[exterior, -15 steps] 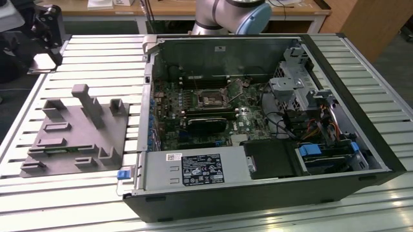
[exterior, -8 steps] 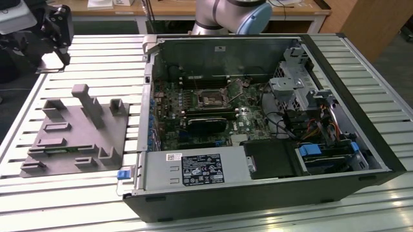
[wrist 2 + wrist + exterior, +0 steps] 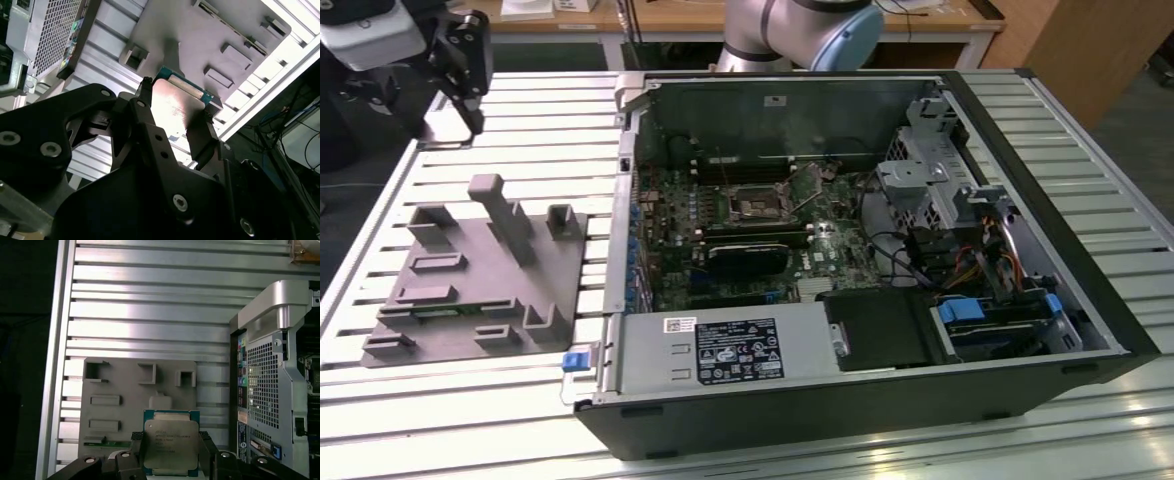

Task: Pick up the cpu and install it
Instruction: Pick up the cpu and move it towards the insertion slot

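The cpu (image 3: 170, 440) has a dull silver-grey metal top with a faint sheen, on a green board; the gripper (image 3: 171, 455) is matt black; the fixture (image 3: 125, 390) is matt grey plastic; the table (image 3: 150, 300) is ribbed, shiny bare metal.

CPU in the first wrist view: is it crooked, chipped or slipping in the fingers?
Nothing stands out. The cpu sits square between the fingers, gripped on two opposite edges, with no chip or dent showing, held clear of the grey fixture.

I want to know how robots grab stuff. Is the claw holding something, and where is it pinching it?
Yes, the gripper holds the cpu, pinched by two opposite side edges.
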Robot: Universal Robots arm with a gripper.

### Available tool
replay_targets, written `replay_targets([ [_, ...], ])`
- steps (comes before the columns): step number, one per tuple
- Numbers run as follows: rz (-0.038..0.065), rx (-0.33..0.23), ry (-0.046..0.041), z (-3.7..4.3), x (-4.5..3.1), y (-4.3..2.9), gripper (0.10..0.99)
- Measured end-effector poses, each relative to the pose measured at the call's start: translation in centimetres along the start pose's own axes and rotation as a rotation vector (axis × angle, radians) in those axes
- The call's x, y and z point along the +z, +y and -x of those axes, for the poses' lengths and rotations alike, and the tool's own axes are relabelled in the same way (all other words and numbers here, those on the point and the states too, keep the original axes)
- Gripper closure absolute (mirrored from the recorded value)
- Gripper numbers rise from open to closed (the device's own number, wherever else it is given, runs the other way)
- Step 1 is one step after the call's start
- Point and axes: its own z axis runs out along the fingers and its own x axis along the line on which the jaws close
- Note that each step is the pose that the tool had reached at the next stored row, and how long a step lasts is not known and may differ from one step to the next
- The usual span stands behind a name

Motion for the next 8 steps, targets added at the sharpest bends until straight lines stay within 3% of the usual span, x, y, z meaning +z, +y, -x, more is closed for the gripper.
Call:
replay_targets([
  [8, 0.001, 0.0, 0.0, 1.55, 0.0, -0.04, 0.561],
])
